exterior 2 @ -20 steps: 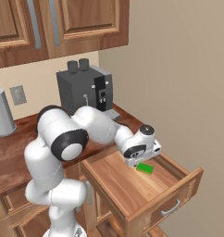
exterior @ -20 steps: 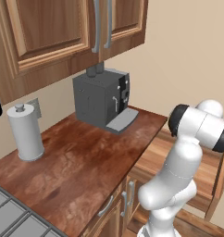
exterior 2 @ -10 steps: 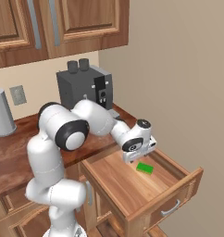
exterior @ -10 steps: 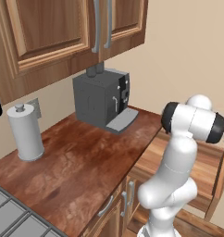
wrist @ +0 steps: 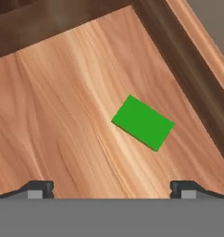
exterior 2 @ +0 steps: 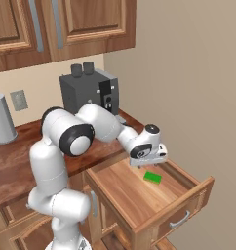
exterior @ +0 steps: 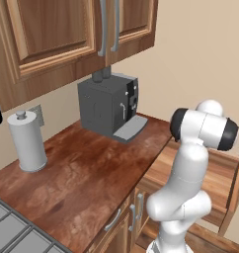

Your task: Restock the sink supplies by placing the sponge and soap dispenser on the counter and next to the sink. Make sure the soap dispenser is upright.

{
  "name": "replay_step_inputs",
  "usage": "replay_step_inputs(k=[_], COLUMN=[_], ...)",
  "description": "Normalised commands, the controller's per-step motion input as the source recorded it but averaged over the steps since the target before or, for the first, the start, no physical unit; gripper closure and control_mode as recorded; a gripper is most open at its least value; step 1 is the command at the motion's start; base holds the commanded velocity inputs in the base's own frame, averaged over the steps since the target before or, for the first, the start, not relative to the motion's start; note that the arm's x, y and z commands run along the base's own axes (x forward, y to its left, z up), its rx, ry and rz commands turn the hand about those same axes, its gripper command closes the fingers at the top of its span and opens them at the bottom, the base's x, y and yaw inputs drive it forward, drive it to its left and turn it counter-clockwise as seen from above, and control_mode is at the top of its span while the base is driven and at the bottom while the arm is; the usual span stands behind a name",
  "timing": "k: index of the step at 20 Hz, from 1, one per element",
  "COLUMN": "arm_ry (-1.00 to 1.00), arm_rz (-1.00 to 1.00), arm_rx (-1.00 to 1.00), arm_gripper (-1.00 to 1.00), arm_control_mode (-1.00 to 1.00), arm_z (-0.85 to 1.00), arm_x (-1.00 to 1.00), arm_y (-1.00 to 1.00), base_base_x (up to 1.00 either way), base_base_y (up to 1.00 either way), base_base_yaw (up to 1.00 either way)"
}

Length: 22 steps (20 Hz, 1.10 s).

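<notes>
One small flat bright green rectangular sponge (wrist: 142,122) lies loose on open light-wood drawer floor (exterior 2: 125,188), near right wall | two-finger gripper (wrist: 112,187) released, jaws wide, hovering above sponge | risk: sponge sits skewed to jaws; unaligned descent may clip a corner and push it away

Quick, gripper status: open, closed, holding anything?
Gripper: open and holding nothing, poised above the sponge that lies on the floor of the open drawer.

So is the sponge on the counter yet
No, the green sponge lies flat on the floor of the open drawer.
</notes>
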Motion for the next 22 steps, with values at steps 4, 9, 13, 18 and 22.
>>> replay_step_inputs(k=[4,9,13,18,22], arm_ry=[0.00,0.00,0.00,0.00,0.00], arm_rz=[-0.58,-0.64,-0.65,-0.63,-0.64], arm_rx=[0.09,0.14,0.17,0.22,0.21], arm_gripper=[-1.00,-1.00,-1.00,-1.00,-1.00], arm_control_mode=[-1.00,-1.00,-1.00,-1.00,-1.00], arm_z=[-0.11,-0.17,-0.14,-0.06,-0.12], arm_x=[0.00,0.00,0.00,0.00,0.00], arm_y=[0.00,0.00,0.00,0.00,0.00], base_base_x=[0.00,0.00,0.00,0.00,0.00], base_base_y=[0.00,0.00,0.00,0.00,0.00], base_base_yaw=[0.00,0.00,0.00,0.00,0.00])
